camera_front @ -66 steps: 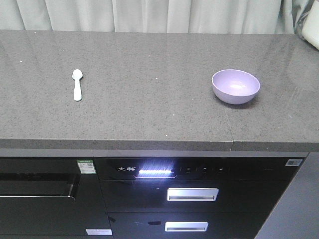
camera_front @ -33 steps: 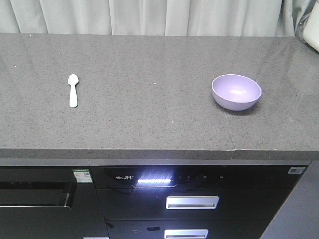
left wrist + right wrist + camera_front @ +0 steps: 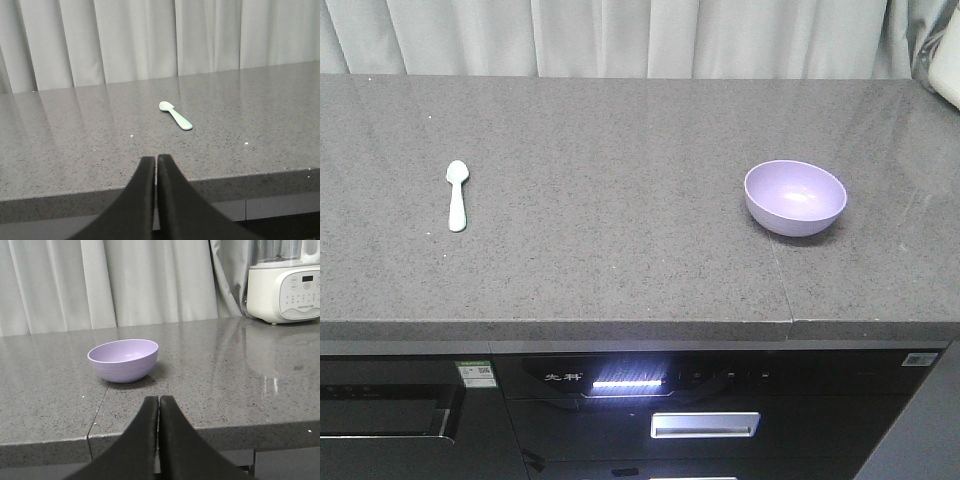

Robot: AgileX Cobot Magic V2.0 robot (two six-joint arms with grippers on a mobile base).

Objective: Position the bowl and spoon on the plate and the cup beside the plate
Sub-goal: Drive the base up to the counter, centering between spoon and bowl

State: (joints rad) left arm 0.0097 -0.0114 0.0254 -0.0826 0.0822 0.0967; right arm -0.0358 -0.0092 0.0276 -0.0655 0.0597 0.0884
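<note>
I held my left gripper (image 3: 156, 160) and right gripper (image 3: 158, 400) pinched together on nothing, low in their frames and short of the counter (image 3: 620, 260), neither yet lined up on its target: spoon (image 3: 457, 195) at the front view's left, bowl (image 3: 795, 197) at its right.

Kitchen: stone counter (image 3: 620, 260), built-in appliance (image 3: 770, 395), blender (image 3: 286, 290).
</note>
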